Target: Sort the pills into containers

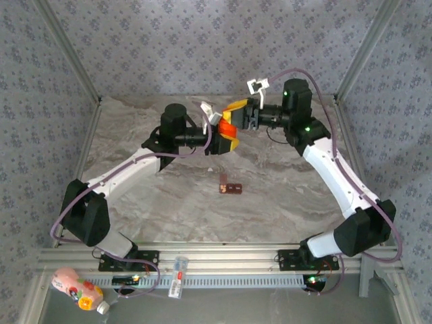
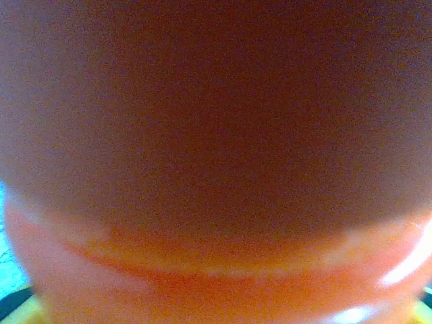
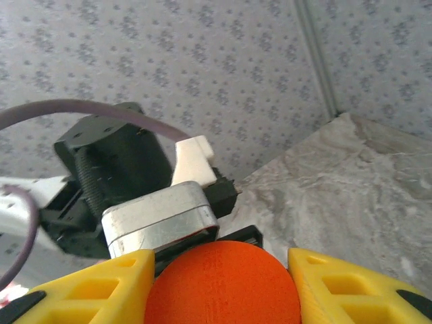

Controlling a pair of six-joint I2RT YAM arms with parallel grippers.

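An orange bottle (image 1: 227,127) is held in the air over the back middle of the table, between both arms. My left gripper (image 1: 217,131) is shut on it from the left; in the left wrist view the bottle (image 2: 216,162) is a close orange blur. My right gripper (image 1: 237,123) comes from the right. Its yellow fingers (image 3: 88,290) press both sides of the bottle's round orange end (image 3: 223,287). The containers (image 1: 230,188), a small dark reddish-brown strip, lie on the marble table (image 1: 283,196) nearer the arms. Pills are hidden.
Patterned walls and metal frame posts (image 1: 67,54) close in the table's back and sides. A pink and yellow bottle (image 1: 77,289) lies off the table at the near left. A small clear item (image 1: 177,275) rests on the front rail.
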